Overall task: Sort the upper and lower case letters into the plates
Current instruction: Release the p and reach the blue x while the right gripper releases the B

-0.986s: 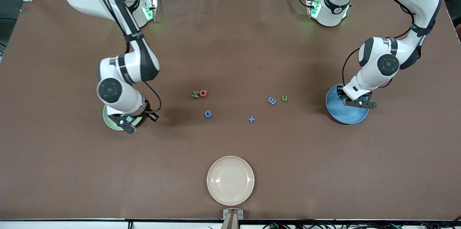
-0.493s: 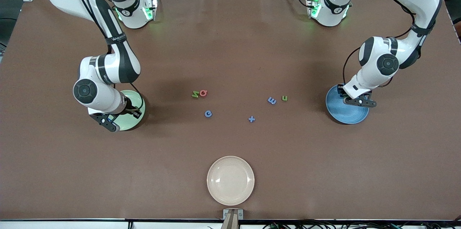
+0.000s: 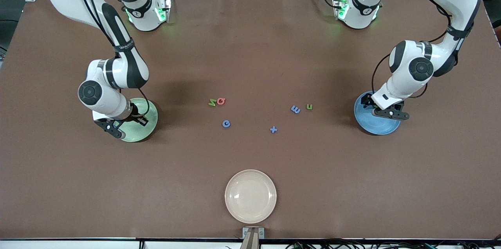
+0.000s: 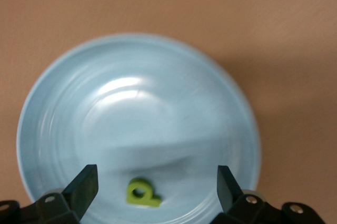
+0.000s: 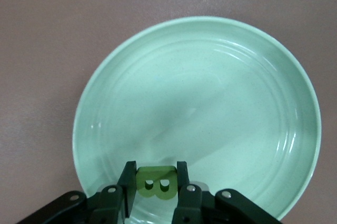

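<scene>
My left gripper [image 3: 379, 111] hangs open just above the blue plate [image 3: 372, 127]. In the left wrist view a green p [image 4: 142, 193] lies flat in the blue plate [image 4: 131, 103], between the spread fingers [image 4: 84, 186] of the left gripper [image 4: 156, 177]. My right gripper [image 3: 116, 123] is over the edge of the pale green plate [image 3: 148, 118]. The right wrist view shows the right gripper [image 5: 156, 179] shut on a green B [image 5: 155, 183] over the green plate [image 5: 210, 87]. Between the plates lie a green N [image 3: 212, 103], red Q [image 3: 221, 101], blue C [image 3: 226, 123], blue t [image 3: 273, 129], blue e [image 3: 295, 109] and green u [image 3: 309, 106].
A cream-beige plate [image 3: 250, 196] sits near the table's front edge, nearer the front camera than the loose letters. Both arm bases stand along the table's back edge.
The left gripper has opened and the green p now lies in the blue plate. The right arm has swung toward its own end of the table, uncovering most of the green plate.
</scene>
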Controlling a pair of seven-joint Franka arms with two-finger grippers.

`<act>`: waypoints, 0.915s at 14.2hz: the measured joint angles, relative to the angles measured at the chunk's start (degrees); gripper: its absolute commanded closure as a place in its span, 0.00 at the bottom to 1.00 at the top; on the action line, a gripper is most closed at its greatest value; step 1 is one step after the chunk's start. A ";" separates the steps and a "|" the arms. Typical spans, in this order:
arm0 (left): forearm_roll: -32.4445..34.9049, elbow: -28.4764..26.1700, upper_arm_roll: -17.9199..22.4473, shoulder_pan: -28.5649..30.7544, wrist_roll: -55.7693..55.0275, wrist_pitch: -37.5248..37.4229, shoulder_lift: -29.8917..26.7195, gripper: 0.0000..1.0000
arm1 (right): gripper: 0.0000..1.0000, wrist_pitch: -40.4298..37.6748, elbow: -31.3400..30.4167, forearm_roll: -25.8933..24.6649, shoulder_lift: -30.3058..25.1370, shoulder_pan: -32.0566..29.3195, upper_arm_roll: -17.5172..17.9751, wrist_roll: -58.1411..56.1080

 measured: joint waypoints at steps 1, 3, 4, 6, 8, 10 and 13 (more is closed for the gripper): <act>0.00 1.11 -1.78 -0.04 -2.55 -0.54 -0.12 0.01 | 0.93 0.57 -0.51 0.00 0.00 0.00 0.06 0.00; 0.01 3.92 -5.80 -0.29 -9.33 -3.14 -0.13 0.01 | 0.85 0.75 -0.88 0.00 0.00 0.00 0.09 0.00; 0.01 5.57 -7.68 -0.78 -13.11 -4.97 0.02 0.01 | 0.81 0.75 -0.90 0.00 0.00 0.00 0.09 0.00; 0.01 9.51 -9.59 -3.89 -21.25 -8.63 1.31 0.01 | 0.72 0.75 -0.93 0.00 0.00 0.00 0.11 -0.01; 0.00 13.97 -9.80 -8.87 -30.51 -10.49 4.37 0.01 | 0.49 0.75 -0.97 0.00 0.00 0.00 0.12 -0.02; 0.00 19.02 -9.80 -13.52 -40.63 -11.19 8.87 0.01 | 0.10 0.75 -1.00 0.00 0.00 0.00 0.13 -0.03; 0.01 27.00 -9.66 -19.20 -55.60 -12.25 16.22 0.01 | 0.00 0.75 -1.05 0.00 0.00 0.00 0.14 -0.21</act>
